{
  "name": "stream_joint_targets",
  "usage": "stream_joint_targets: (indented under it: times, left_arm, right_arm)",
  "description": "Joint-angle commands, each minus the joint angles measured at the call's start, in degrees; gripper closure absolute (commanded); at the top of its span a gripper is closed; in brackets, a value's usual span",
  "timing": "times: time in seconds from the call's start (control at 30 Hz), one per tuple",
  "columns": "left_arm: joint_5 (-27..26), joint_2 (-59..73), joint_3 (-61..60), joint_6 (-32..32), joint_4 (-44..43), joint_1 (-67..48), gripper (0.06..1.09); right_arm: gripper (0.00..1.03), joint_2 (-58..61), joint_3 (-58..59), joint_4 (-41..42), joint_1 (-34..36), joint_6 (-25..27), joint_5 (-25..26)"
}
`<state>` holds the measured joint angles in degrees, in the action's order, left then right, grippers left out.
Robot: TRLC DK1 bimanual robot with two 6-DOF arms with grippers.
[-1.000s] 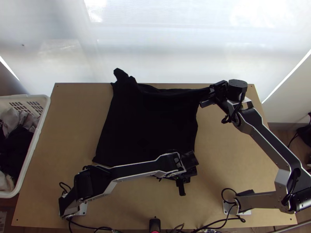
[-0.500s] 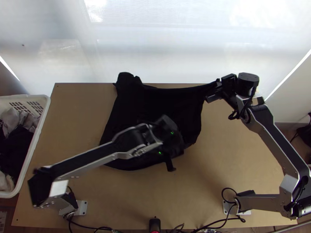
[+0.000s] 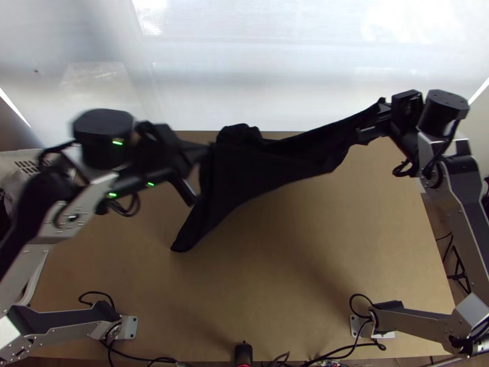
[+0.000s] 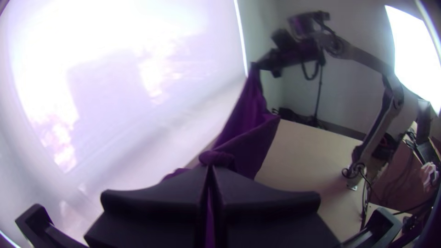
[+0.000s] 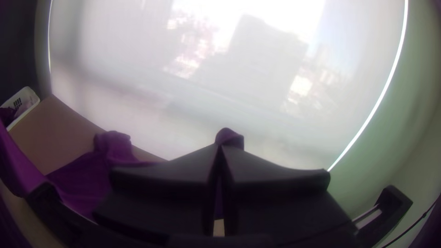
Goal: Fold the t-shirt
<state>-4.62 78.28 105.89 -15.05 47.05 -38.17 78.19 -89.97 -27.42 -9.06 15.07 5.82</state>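
T-shirt [image 3: 229, 177] seems mid-spread, left gripper [image 4: 210, 167] and right gripper [image 5: 220, 147] both pinched tight on it, so next I'd pull it taut and lower it.

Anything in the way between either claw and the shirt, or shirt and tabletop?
Nothing visible. Left claw and right claw are both shut on the shirt, stretched between them; I see no object between it and the tabletop.

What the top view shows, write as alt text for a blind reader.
A black t-shirt stretches, bunched, over a light wooden table between two robot arms, the left pincer shut on one side and the right pincer on the other. A tapering part hangs down near the left pincer.
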Motion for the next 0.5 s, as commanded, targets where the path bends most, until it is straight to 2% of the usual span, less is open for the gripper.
stream_joint_targets:
  times: [0.0,0.23,0.47]
  left_arm:
    - [1.55,-6.47,6.53,-0.68,-0.82,13.83,1.05]
    - [1.72,-11.66,6.61,-0.86,-6.35,24.99,1.05]
    - [1.99,-16.32,6.61,0.46,-10.48,29.82,1.05]
  right_arm:
    - [1.0,-2.78,-8.55,-6.42,0.97,-0.57,0.68]
    - [1.0,-5.68,-17.87,-11.96,0.09,-0.74,2.26]
    - [1.0,-11.13,-20.94,-13.89,-3.07,0.4,2.35]
